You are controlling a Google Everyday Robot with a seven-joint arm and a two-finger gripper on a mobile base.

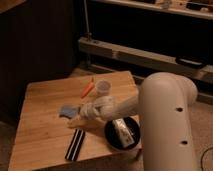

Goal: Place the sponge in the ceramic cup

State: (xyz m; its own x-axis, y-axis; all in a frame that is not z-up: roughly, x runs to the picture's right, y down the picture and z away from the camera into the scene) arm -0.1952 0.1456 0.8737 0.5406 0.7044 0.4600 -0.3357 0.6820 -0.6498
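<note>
Because the small flat blue-grey sponge (66,109) looks soft and light, it should squash readily and is best pinched across its narrow width. It lies just left of the gripper (79,117), whose opening cannot be told, with the pale handleless ceramic cup (103,87) farther back, to the right.

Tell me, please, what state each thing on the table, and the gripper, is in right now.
sponge: lying flat on the table, outside the cup.
ceramic cup: upright, no sponge in it.
gripper: low over the table, right beside the sponge.
orange carrot-like piece: lying next to the cup.
black ridged bar: lying flat near the front edge.
black dish: holding a white carton.
</note>
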